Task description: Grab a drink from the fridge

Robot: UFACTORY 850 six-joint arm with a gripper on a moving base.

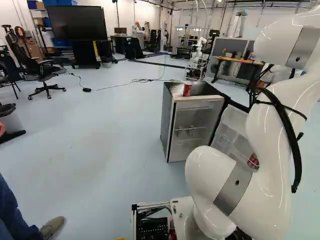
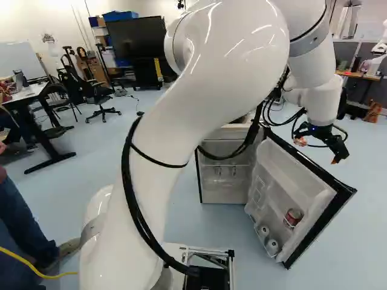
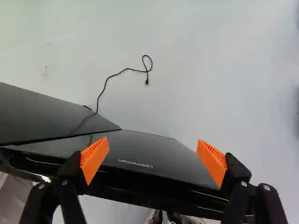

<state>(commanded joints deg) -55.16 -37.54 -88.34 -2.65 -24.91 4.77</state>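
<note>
We see one red can point(image 1: 187, 89) standing on the fridge's flat top, near its front edge, with something pale and crumpled just beside it. We find a second red can point(image 2: 293, 218) in a compartment on the inside of the open fridge door point(image 2: 318, 204). Lower in that door lie two pale-ended cans point(image 2: 273, 246), side by side. Behind the doorway of the fridge point(image 1: 168, 122) we make out shelves, but we cannot tell what sits on them.

Our gripper point(image 2: 320, 150) hangs beyond the door's upper part, on its outer side, with nothing held. The fingers stand wide apart. In the wrist view we look down on the door's glossy dark face between and ahead of the orange pads point(image 3: 95, 158), and its thick black edge runs across beneath them; we cannot tell whether anything touches. Our arm point(image 1: 270, 125) reaches over to the right of the fridge.

Farther out, a thin black cable point(image 3: 117, 74) lies looped on the pale floor past the door. Behind the fridge in the left base view we have a table point(image 1: 237, 61) and another robot point(image 1: 198, 47); toward the left are a large screen point(image 1: 77, 22) and an office chair point(image 1: 45, 75).
</note>
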